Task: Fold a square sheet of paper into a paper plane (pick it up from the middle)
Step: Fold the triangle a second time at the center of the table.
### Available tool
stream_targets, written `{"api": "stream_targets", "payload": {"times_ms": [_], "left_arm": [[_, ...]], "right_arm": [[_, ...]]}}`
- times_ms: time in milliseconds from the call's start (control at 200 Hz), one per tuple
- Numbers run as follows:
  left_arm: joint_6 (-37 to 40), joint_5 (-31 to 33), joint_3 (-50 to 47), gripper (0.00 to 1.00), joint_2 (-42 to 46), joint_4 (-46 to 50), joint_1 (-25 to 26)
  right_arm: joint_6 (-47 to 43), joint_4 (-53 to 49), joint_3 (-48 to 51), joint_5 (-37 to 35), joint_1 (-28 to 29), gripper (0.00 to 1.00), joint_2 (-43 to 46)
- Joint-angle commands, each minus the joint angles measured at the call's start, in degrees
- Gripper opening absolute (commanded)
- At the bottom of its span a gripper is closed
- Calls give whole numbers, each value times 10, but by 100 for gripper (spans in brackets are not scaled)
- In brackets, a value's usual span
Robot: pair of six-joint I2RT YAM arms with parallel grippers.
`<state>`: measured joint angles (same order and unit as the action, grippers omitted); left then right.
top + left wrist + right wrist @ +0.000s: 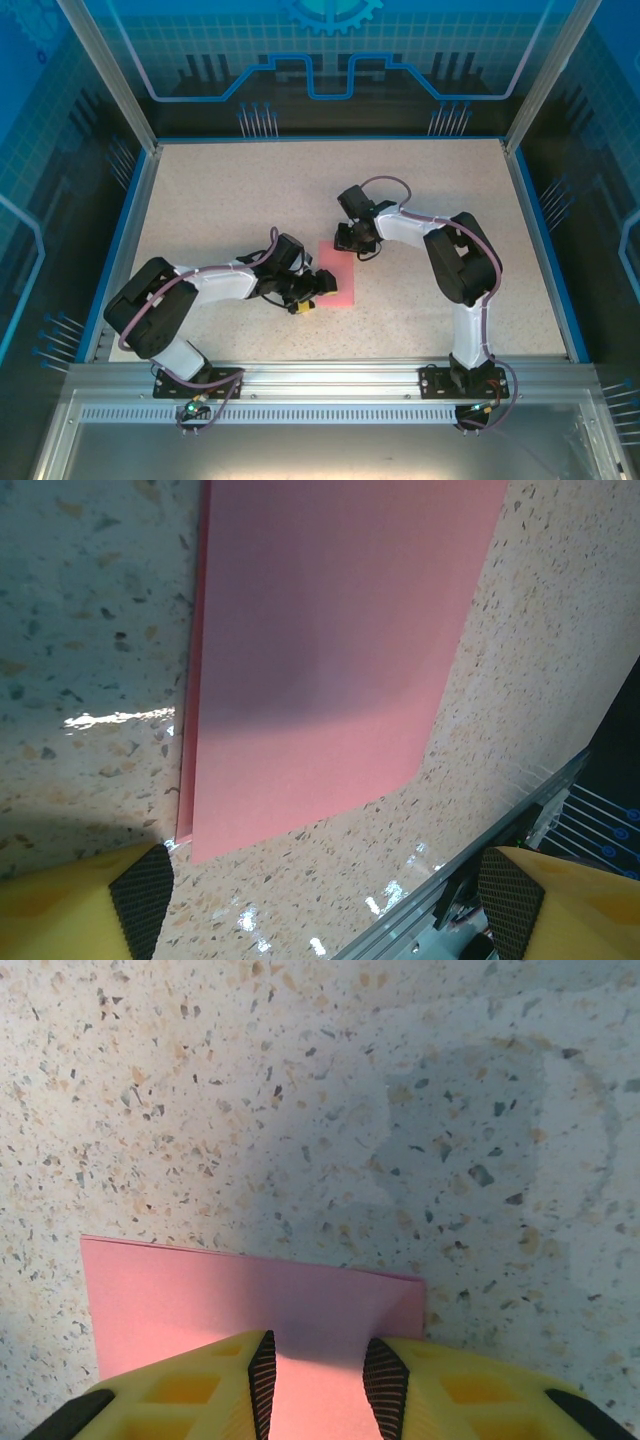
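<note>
Sheet of paper [342, 282] flat on table [230, 200], seemingly doubled | left gripper [325, 900] spread wide by its corner, empty | right gripper [318, 1370] narrowly parted, empty, over opposite edge, probably to pin it.

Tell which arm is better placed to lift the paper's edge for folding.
Left, probably: the left gripper is wide open facing a corner of the paper; the right gripper, narrower, sits over its far edge.

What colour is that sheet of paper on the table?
The paper is plain pink-red, unmarked; clearest in the left wrist view.
</note>
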<state>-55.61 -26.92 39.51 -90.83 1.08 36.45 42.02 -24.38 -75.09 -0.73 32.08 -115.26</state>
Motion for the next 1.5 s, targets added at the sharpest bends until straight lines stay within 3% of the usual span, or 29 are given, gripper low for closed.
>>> {"api": "stream_targets", "payload": {"times_ms": [0, 325, 495, 785, 910, 1090, 1255, 1495], "left_arm": [[-1, -15, 16, 84, -15, -18, 8], [-31, -33, -1, 74, -28, -90, 8], [-23, -7, 0, 64, -10, -73, 8], [-14, 34, -7, 61, 20, -47, 8], [1, 22, -15, 61, 31, -82, 7], [91, 21, -7, 62, 42, -86, -2], [104, -4, 2, 61, 11, -106, -25], [79, -30, 20, 46, -37, -110, -26]], "right_arm": [[7, -6, 37, 4, -7, 36, -55], [9, 2, 42, 10, -7, 36, -62], [8, 3, 43, 12, -7, 36, -64], [6, 5, 44, 13, -7, 36, -65], [7, 6, 45, 14, -8, 36, -65], [5, 6, 46, 17, -7, 36, -63], [4, 6, 48, 17, -7, 36, -59], [4, 10, 50, 30, -7, 36, -50]]}}
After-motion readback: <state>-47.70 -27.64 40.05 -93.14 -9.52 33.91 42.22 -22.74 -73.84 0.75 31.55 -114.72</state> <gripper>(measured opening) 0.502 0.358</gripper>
